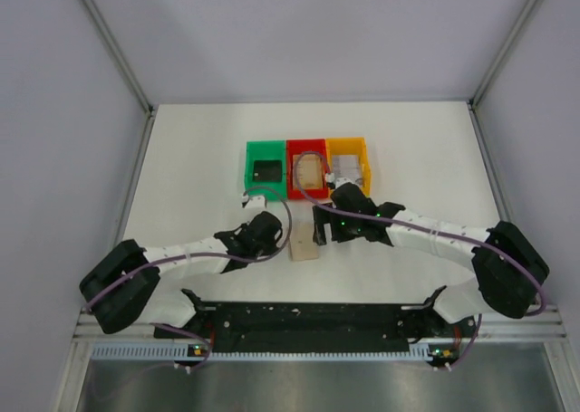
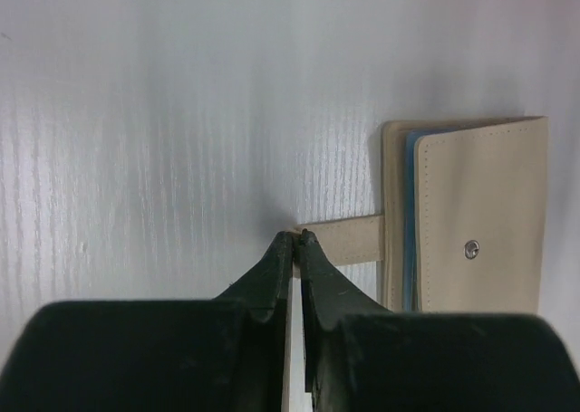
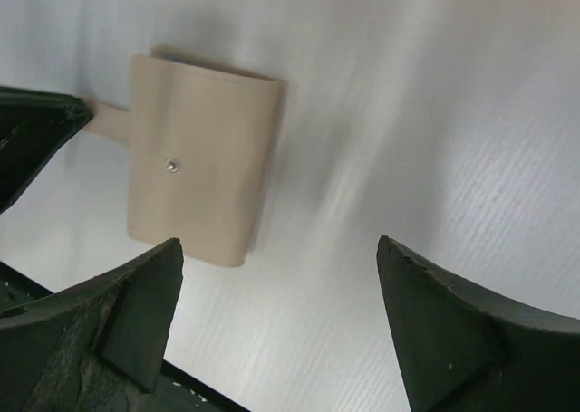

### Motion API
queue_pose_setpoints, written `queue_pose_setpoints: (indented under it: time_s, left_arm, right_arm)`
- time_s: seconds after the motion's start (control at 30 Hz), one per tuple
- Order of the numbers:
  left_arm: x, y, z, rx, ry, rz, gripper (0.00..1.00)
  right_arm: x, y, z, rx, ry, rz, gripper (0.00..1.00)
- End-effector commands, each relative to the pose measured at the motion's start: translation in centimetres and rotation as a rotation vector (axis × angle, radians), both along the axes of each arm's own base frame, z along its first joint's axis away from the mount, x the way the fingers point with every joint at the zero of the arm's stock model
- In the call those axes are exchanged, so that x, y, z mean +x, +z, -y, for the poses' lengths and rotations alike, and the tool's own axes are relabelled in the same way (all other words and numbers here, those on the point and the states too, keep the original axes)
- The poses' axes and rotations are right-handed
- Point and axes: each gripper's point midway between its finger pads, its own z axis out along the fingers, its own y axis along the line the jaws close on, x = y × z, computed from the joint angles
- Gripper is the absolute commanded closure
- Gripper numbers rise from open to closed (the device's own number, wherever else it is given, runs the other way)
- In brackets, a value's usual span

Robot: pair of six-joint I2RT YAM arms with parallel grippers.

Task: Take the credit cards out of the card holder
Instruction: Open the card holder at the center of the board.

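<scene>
The card holder (image 1: 304,249) lies flat and closed on the white desk (image 1: 190,158), its tan outside facing up. A small metal stud (image 2: 470,248) sits on the top flap. A thin line of light blue lining (image 2: 410,204) shows along the edge nearest the left arm, so the flap is not pressed fully down there. A narrow tan strap (image 2: 349,240) sticks out sideways from that same edge and lies on the desk.

The left gripper (image 2: 297,237) reaches the card holder from the strap side. Its two fingers are pressed together with no gap showing, and their tips pinch the free end of the strap. The body of the card holder is clear of the fingers.

The right gripper (image 3: 276,244) hangs over the card holder's other side with its fingers (image 3: 136,312) spread wide and nothing between them. It touches neither the card holder nor the strap. In the right wrist view the card holder lies just beyond the gripper's fingers.

Beyond the card holder, toward the far side of the desk, three small plastic bins stand in a row touching one another: a green bin (image 1: 265,149), a red bin (image 1: 307,146) and an orange bin (image 1: 349,143). The red bin is the one most directly behind the card holder. Something lies inside each bin, but it is too small to make out.
</scene>
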Motion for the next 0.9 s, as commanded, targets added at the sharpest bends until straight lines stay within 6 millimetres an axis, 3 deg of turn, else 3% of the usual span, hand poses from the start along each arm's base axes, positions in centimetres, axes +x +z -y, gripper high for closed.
queue_pose_setpoints:
  time_s: [0.0, 0.17, 0.4, 0.63, 0.87]
  left_arm:
    - [-1.2, -0.5, 0.7, -0.194, 0.036, -0.047, 0.9]
    - [-1.6, -0.2, -0.4, -0.244, 0.086, -0.023, 0.74]
    - [-1.9, 1.3, -3.0, -0.29, 0.164, 0.069, 0.51]
    - [-1.8, 4.1, -2.7, -0.384, 0.149, 0.136, 0.52]
    - [-1.7, 4.6, -1.7, -0.416, 0.124, 0.129, 0.56]
  right_arm:
    - [-0.5, 2.3, -2.3, -0.11, 0.105, 0.157, 0.1]
    - [-0.7, 1.5, -4.5, -0.207, 0.147, 0.215, 0.02]
    - [-0.2, 1.5, -7.0, -0.313, 0.175, 0.28, 0.02]
    - [0.1, 1.0, -8.6, -0.37, 0.187, 0.299, 0.01]
    - [0.7, -0.7, -8.5, -0.454, 0.164, 0.289, 0.02]
